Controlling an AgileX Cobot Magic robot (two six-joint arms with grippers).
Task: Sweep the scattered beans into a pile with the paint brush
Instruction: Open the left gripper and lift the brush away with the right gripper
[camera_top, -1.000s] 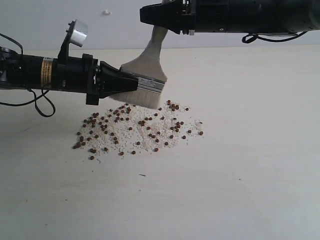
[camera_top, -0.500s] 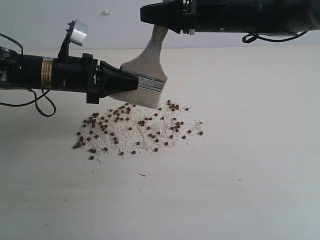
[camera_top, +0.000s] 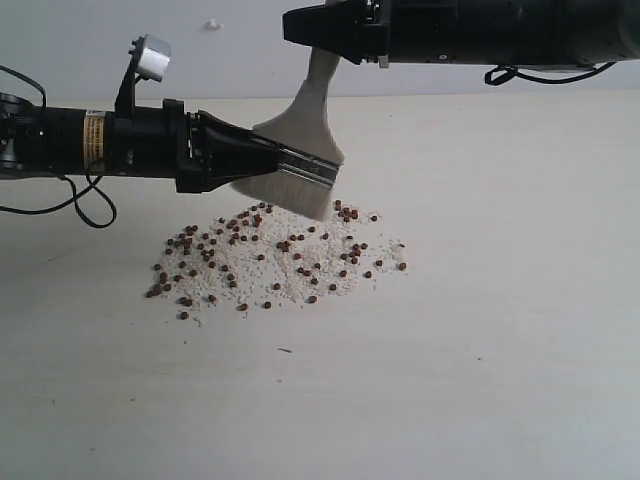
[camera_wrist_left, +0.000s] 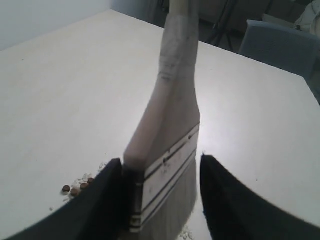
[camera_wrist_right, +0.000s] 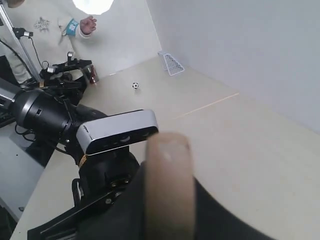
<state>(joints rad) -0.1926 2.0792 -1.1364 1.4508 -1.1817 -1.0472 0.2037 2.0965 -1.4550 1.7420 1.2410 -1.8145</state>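
- Wooden handle of the one brush (camera_top: 300, 140) is sitting clenched in the right gripper (camera_top: 320, 45).
- Left gripper (camera_top: 265, 162) is straddling its ferrule, fingers released.
- Dozens of beans (camera_top: 270, 262) are lying scattered on the table (camera_top: 500, 320), just under the bristles.

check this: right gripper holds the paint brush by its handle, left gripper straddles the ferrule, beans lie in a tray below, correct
One thing is wrong: there is no tray. The exterior view shows the beans scattered loose on the bare table. The right gripper does hold the paint brush by its handle, and the left gripper straddles the ferrule.
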